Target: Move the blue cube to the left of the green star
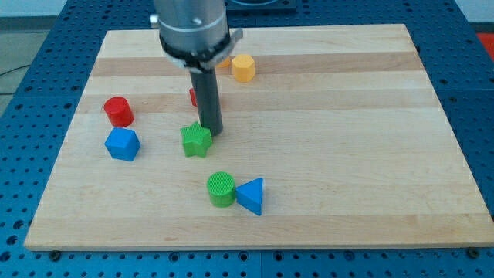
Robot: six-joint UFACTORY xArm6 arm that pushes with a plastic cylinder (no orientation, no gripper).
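The blue cube (123, 144) lies at the view's left on the wooden board (347, 154). The green star (196, 140) lies to its right, near the board's middle, with a gap between them. My tip (213, 133) sits at the star's upper right edge, touching or nearly touching it. The rod rises from there to the grey arm body at the view's top.
A red cylinder (119, 112) stands just above the blue cube. A red block (194, 97) is mostly hidden behind the rod. A yellow block (243, 68) lies near the top. A green cylinder (221, 189) and a blue triangle (252, 195) lie below the star.
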